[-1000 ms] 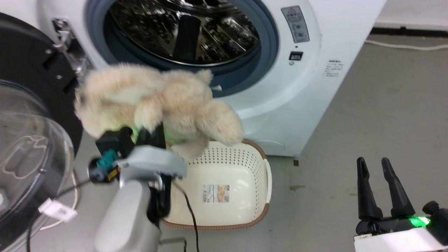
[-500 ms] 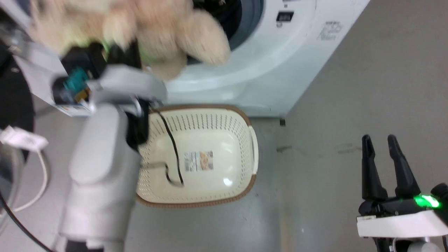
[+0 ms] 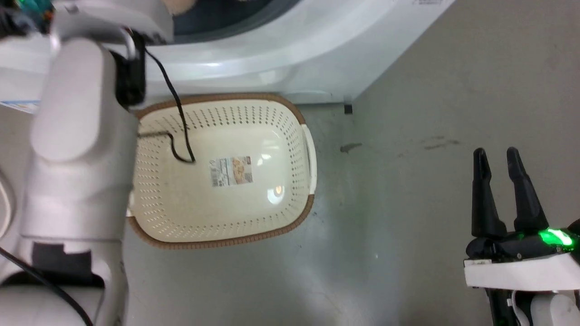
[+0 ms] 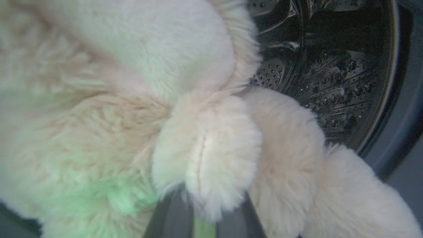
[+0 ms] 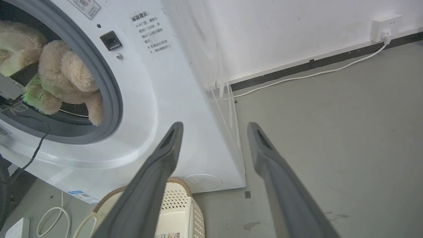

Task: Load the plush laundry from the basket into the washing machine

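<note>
The left end effector is clenched on the plush laundry: in the left wrist view its two dark fingers rise from the bottom edge, and one round fluffy lump sits pressed between them. A green light colours the fur low on the left. Behind the plush, the perforated steel drum is seen close by. The right wrist view shows that the beige bundle is in the round opening of the washing machine, inside the grey rubber ring, with one limb hanging down over the lower edge of the ring. Whether the bundle touches the drum, one cannot tell.

In the head view the pale left forearm reaches up toward the machine, and its black cable hangs over the basket. The basket stands on the grey floor just in front of the washing machine, and the label on its bottom is uncovered.

The right end effector is released, its fingers apart and holding nothing. It hovers over the floor, well apart from the basket, with a green light on its wrist. Farther out, a white cord runs along the wall to a socket.
</note>
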Controlling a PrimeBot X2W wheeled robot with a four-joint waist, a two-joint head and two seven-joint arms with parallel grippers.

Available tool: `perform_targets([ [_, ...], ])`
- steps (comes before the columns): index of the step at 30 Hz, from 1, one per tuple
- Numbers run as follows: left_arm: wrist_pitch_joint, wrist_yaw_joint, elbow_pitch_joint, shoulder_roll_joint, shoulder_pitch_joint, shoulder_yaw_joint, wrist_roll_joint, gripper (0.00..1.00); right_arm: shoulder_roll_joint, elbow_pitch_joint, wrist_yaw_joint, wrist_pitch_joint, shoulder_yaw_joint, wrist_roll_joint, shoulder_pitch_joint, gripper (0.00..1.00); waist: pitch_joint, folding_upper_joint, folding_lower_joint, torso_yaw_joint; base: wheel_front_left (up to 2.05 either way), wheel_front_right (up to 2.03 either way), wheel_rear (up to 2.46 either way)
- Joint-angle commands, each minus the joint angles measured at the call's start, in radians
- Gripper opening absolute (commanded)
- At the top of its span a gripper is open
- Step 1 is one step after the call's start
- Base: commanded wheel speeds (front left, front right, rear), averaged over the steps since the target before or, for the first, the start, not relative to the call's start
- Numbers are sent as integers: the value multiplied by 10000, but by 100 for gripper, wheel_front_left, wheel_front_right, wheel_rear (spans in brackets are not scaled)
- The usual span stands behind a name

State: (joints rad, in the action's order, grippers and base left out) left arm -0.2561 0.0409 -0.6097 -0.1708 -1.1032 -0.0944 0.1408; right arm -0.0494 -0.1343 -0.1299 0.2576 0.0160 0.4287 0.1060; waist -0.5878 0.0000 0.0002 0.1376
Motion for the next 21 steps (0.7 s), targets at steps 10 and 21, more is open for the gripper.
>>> perform_targets([
  [10, 56, -20, -455, -817, -2450, -236, -555, 0, -8, -283, -8, 42, 16, 332, 329, 100, -1441, 0, -2, 583, 0, 0, 0],
  [21, 853, -192, -479, -1741, -4645, -813, -1345, 0, -8, -794, -8, 42, -32, 774, 644, 100, -2911, 0, -2, 1022, 0, 0, 0],
])
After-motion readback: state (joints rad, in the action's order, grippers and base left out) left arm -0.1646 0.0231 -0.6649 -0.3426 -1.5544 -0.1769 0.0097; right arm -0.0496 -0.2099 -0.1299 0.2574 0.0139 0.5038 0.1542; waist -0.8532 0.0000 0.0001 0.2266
